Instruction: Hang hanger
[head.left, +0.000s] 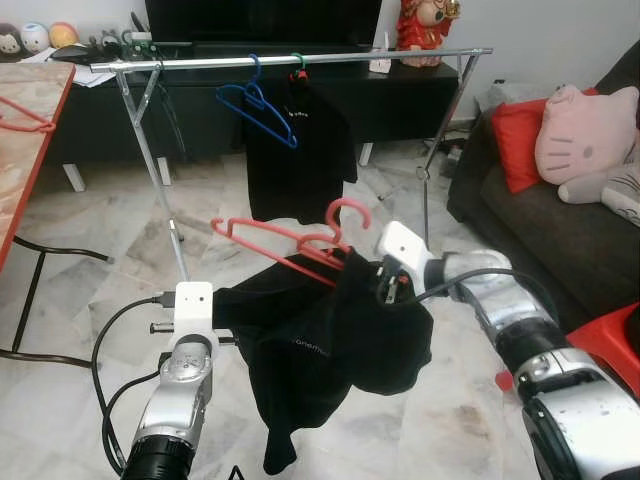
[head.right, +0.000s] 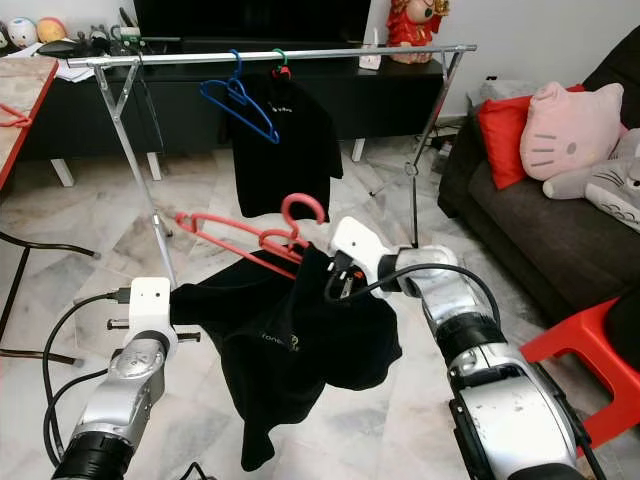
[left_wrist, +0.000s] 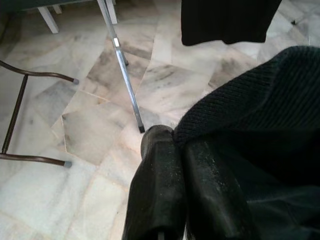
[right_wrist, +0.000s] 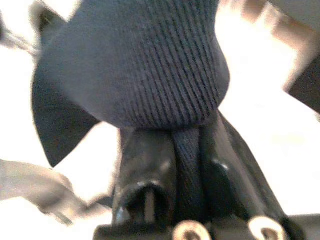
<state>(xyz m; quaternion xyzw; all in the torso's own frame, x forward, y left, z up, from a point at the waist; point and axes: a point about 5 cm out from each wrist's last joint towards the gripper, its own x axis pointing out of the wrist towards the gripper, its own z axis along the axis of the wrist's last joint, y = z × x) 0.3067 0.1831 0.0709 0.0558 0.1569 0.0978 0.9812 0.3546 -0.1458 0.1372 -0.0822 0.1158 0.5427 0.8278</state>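
Fingers of both grippers pinch the black shirt (head.left: 330, 350) on the red hanger (head.left: 290, 245), before the rail (head.left: 290, 60).

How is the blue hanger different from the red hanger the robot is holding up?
The blue hanger hangs from the silver rail; the red hanger is off it, lifted lower down between the two grippers. The blue hanger is bare; the red hanger carries a black shirt, pinched by the left gripper and right gripper. Both have curved hooks.
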